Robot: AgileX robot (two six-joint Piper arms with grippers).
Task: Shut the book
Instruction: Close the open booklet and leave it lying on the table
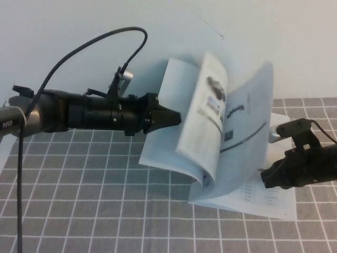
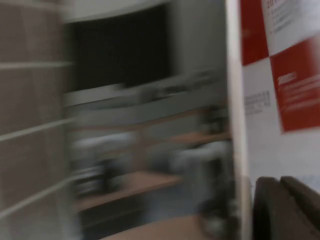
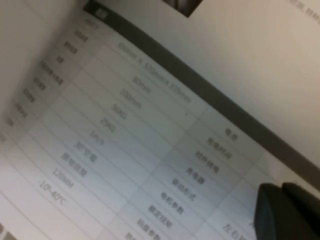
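Although the job is to shut it, the book stands wide apart, right of the middle of the table. Its spine is down on the gridded cloth. A sheaf of leaves is fanned up in the air and smeared, which I take to mean they are on the swing. Its right-hand page lies flat on the cloth, showing rows of printed figures.

The left claw reaches in level from the left side. Its fingers are drawn together into one blunt point with nothing between them, and that point sits against the outer face of the raised left cover. To my eye it serves as a pusher rather than a gripper, set there to tip that half over toward the right.

The right claw is low at the book's right edge, just over the flat page. Its wrist view shows its dark fingers side by side with only a seam between them, holding nothing. I judge it is placed to pin that side so the book cannot slide while the other half folds across. The fold looks about midway.
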